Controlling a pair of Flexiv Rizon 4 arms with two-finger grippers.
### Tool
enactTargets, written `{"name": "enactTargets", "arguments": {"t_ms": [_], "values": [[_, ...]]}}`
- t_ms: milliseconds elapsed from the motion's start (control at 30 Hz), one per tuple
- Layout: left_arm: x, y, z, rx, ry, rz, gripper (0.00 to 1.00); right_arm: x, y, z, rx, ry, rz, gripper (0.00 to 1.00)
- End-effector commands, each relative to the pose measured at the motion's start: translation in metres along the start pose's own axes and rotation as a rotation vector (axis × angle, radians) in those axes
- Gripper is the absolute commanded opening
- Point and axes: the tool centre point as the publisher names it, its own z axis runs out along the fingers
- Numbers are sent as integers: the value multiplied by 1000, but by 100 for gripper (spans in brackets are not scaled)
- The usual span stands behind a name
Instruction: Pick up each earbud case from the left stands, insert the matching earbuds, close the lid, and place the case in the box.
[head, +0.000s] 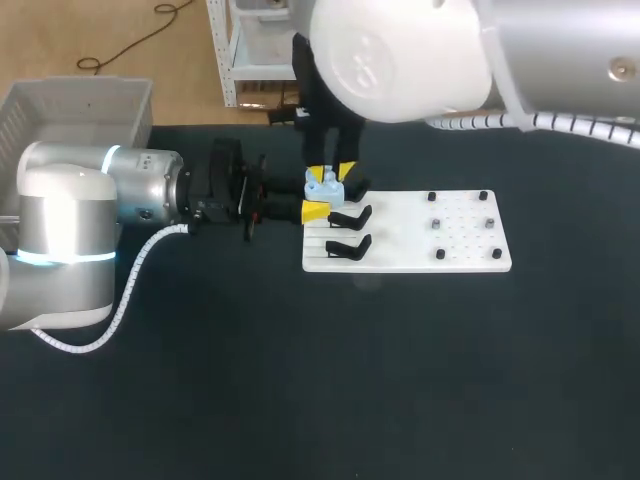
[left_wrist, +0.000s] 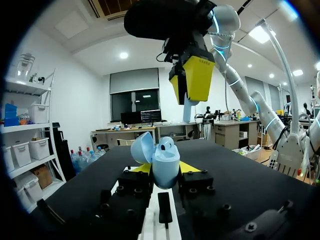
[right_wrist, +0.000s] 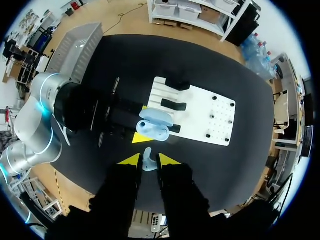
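No text, number or sign can be read in any view. Right pincer (left_wrist: 186, 87): a short line of dark print sits on its bright yellow fingertip (left_wrist: 200, 75) in the left wrist view, too small to make out. Glossy white rounded arm housing (head: 400, 55) in the head view carries a faint embossed emblem, a shape only, with no letters distinguishable.

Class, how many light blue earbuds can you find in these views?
2. One earbud sits in the open case held by the left gripper; the second earbud is gripped by the right gripper, above the case. Others may be hidden.
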Motion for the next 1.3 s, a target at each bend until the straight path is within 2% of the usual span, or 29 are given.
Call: {"name": "enactTargets", "arguments": {"t_ms": [33, 333, 1300], "values": [[0, -2, 0, -5, -1, 3, 0, -9, 4, 2, 16, 17, -11, 0], [0, -2, 0, -5, -1, 3, 0, -18, 3, 10, 18, 35, -23, 0], [0, -2, 0, -5, -1, 3, 0, -18, 4, 25, -3, 17, 24, 0]]}}
